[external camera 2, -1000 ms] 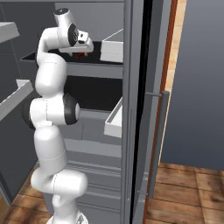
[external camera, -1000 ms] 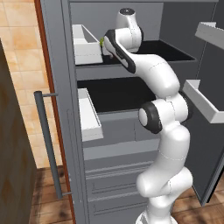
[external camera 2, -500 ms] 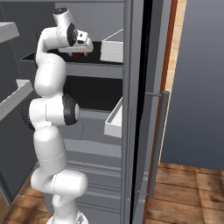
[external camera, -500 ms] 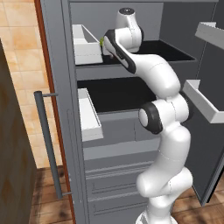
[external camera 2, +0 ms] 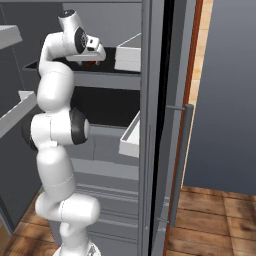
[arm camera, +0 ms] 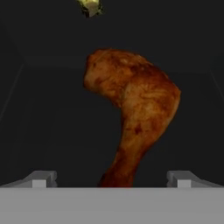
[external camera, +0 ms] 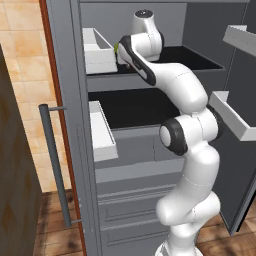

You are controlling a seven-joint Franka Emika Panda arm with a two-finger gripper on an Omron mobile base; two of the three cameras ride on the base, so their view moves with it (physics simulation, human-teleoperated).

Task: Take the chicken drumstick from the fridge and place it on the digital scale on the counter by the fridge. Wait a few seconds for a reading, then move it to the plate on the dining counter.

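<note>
Inside the tall grey fridge (external camera: 70, 100), the glossy orange-brown chicken drumstick (arm camera: 133, 131) lay on a black shelf (external camera 2: 112, 76); the gripper (arm camera: 111, 177) jaws stood wide apart around it.

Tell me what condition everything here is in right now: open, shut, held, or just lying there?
fridge: door open.
chicken drumstick: lying on the dark upper shelf, between the fingertips, not gripped.
gripper: open, jaws wide on either side of the drumstick's narrow end.
green vegetable: lying beyond the drumstick, untouched.
</note>
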